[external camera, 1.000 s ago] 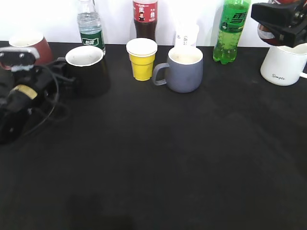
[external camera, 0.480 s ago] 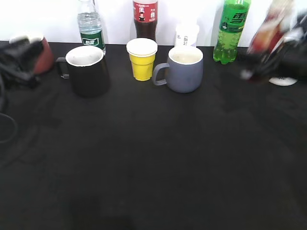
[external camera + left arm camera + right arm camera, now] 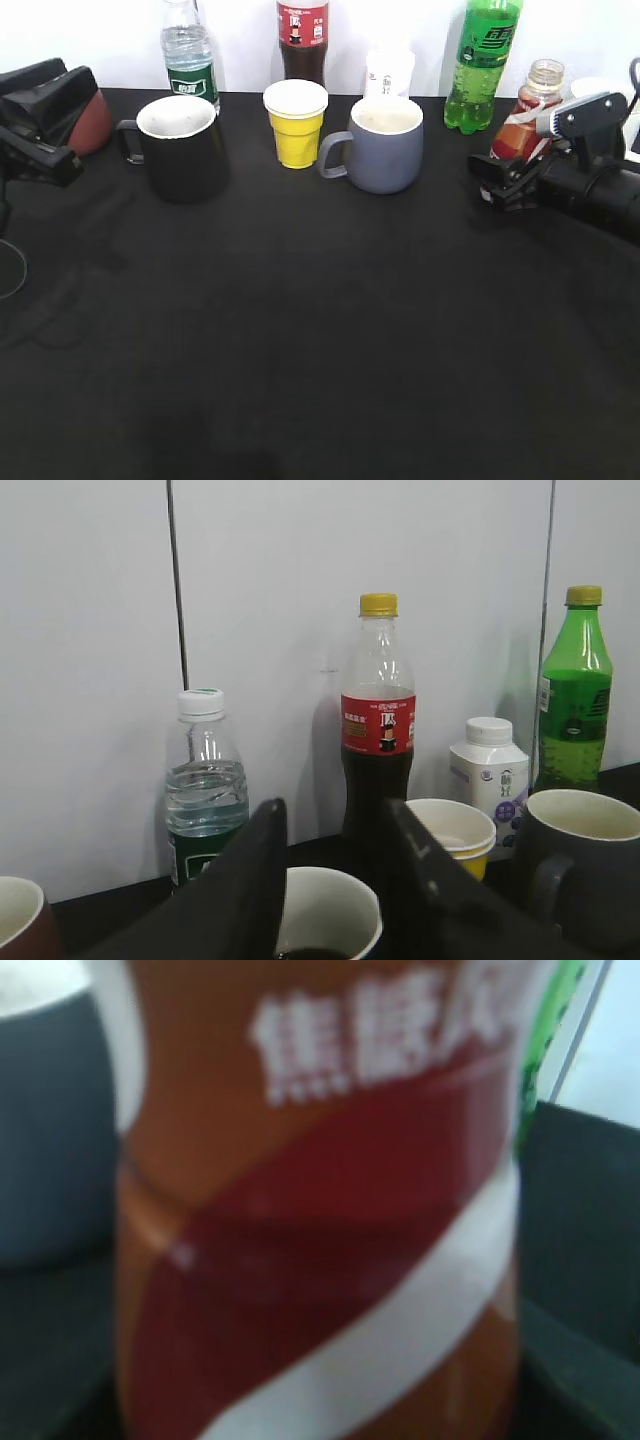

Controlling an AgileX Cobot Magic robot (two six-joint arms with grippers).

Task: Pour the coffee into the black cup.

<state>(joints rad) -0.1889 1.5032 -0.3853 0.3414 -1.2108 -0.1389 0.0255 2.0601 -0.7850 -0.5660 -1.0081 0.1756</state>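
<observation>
Down from its blurred swing half a second ago, the right gripper (image 3: 505, 180) now sits low at the table's right end with the coffee bottle (image 3: 527, 112).

It appears clamped round the bottle's lower body, neck uncapped and upright; the bottle is being set down on the table. The black cup (image 3: 181, 146) stands well apart, far left, beside the left gripper (image 3: 330, 880), whose jaws stand narrowly apart, holding nothing, well above the cup's rim.
</observation>
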